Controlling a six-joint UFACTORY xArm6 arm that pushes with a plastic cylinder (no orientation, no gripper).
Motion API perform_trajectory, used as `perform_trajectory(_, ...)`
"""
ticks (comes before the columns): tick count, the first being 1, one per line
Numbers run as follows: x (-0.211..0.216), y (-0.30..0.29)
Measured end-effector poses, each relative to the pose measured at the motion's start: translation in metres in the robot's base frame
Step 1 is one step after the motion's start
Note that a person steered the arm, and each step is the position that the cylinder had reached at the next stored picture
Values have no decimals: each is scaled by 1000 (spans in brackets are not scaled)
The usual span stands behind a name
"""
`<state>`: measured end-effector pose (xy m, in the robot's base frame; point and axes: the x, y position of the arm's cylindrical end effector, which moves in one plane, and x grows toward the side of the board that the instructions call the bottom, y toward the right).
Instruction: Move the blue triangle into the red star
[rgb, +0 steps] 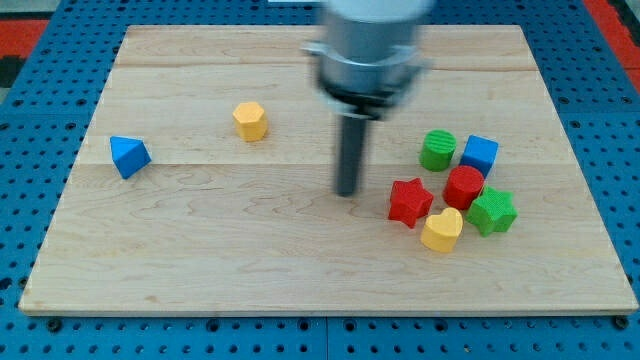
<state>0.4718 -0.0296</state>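
My tip (347, 192) is a bare rod with no claw to open or clench, moving just above the board (300, 270) just left of the red star (409, 201). The blue triangle (129, 156), a small solid wedge, sits alone far left, well apart from both. The star adjoins a yellow heart (442, 230) and red cylinder (464, 186). The arm's blurred upper body is cut off at the top.

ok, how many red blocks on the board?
2, both in the cluster at the view's right: the red star on its left edge, the red cylinder just right of it. None looks hidden.
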Motion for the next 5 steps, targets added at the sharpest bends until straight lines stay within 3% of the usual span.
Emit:
perform_trajectory(2,45,-231)
perform_trajectory(3,-14,-216)
perform_trajectory(4,-38,-137)
perform_trajectory(5,-38,-232)
